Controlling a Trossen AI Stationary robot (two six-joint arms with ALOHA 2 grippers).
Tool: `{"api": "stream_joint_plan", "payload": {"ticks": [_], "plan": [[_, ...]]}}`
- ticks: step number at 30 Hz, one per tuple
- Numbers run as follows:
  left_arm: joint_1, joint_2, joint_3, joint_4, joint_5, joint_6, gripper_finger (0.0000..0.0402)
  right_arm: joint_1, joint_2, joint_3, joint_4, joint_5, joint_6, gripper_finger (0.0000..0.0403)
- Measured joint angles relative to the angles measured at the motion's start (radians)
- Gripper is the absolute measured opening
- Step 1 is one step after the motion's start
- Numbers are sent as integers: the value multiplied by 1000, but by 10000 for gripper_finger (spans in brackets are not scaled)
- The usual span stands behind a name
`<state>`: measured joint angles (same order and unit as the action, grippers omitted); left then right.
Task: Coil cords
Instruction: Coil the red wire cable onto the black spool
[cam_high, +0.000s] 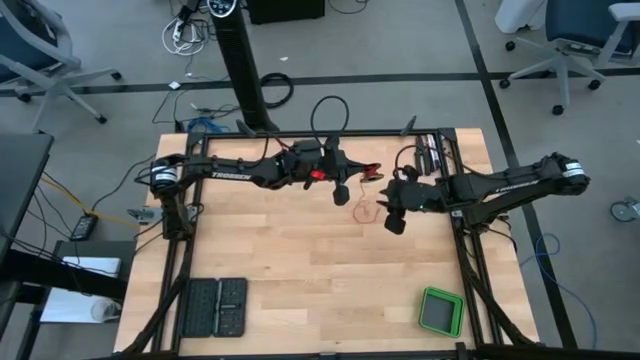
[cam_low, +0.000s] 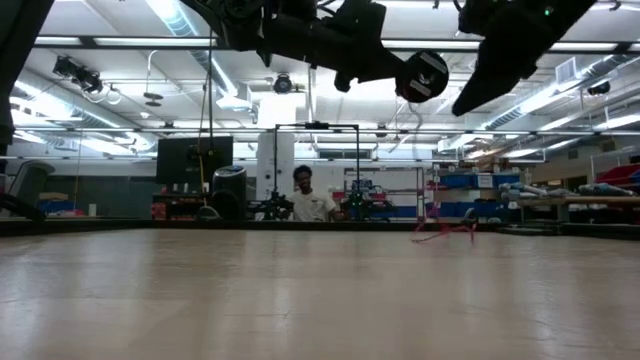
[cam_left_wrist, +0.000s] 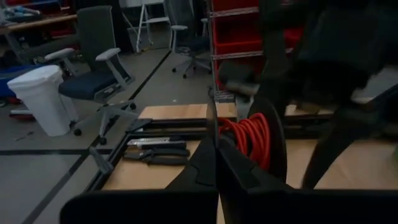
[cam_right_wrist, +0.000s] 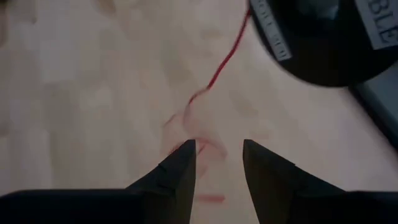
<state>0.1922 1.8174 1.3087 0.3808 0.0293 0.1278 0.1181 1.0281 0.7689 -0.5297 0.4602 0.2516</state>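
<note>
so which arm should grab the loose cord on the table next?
Right, probably. The right gripper hangs open directly over the loose red cord on the table. The left gripper is shut on a spool, so it is occupied.

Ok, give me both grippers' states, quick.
Left gripper: shut on the spool of cord.
Right gripper: open, empty, over the loose cord.

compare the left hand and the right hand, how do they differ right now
The left hand has its fingers pressed together; the right hand has its fingers apart. The left hand looks level at a spool wound in red; the right hand points down at loose red cord lying on the table. Both hang above the table, close to each other.
</note>
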Motion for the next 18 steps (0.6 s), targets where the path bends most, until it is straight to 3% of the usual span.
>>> {"api": "stream_joint_plan", "payload": {"ticks": [8, 18], "plan": [[-30, -35, 0, 15, -77, -2, 2, -2, 1, -280, 571, -10, -43, 117], [-44, -44, 0, 29, -99, -2, 2, 27, 1, -385, 856, -31, -71, 111]]}}
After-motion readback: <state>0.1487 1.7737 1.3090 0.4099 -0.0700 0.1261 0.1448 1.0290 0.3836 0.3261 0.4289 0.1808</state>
